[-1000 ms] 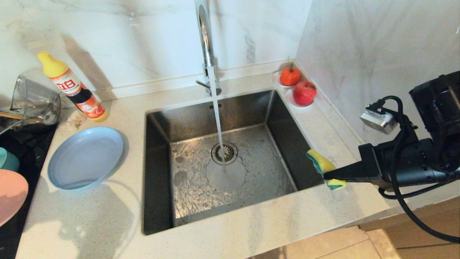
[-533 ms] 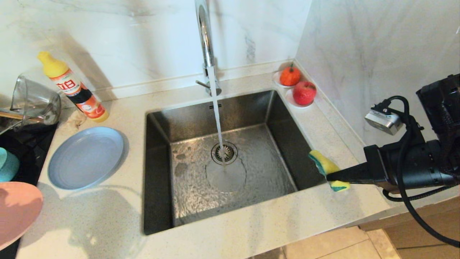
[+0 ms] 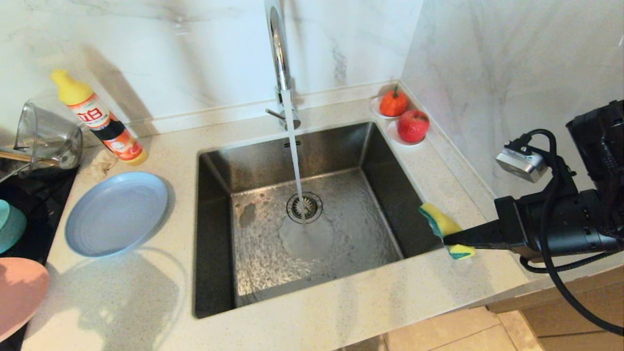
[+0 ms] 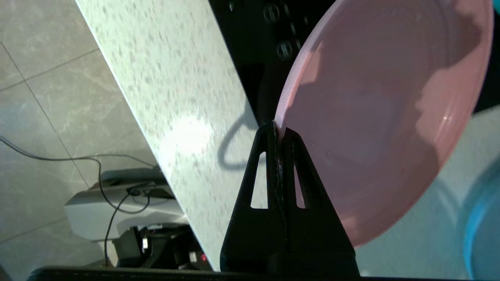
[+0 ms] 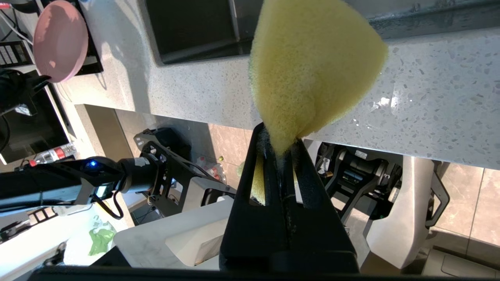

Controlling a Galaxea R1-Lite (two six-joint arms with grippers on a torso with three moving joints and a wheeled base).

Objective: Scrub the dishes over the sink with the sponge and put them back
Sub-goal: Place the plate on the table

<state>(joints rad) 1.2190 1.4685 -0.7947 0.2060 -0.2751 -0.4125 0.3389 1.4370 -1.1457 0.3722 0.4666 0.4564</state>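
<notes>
My left gripper [image 4: 279, 130] is shut on the rim of the pink plate [image 4: 383, 117], holding it tilted above the counter's left front corner. Only part of this plate [image 3: 19, 297] shows at the lower left edge of the head view. At the sink's right rim, my right gripper [image 3: 446, 240] is shut on the yellow-and-green sponge [image 3: 441, 226], squeezing its end [image 5: 312, 66]. The grey-blue plate [image 3: 117, 212] lies flat on the counter left of the sink [image 3: 214, 234]. The teal bowl [image 3: 9, 226] sits at the far left. Water runs from the faucet [image 3: 278, 48] onto the drain.
A detergent bottle [image 3: 97, 119] and a clear glass jug [image 3: 46, 139] stand at the back left, above a black cooktop. Two red fruits [image 3: 413, 126] rest on small dishes in the back right corner. A marble wall closes the right side.
The pink plate in my left gripper has sunk slightly and shifted a little toward the counter's front edge, uncovering more of the teal bowl. The right gripper and sponge have barely shifted.
</notes>
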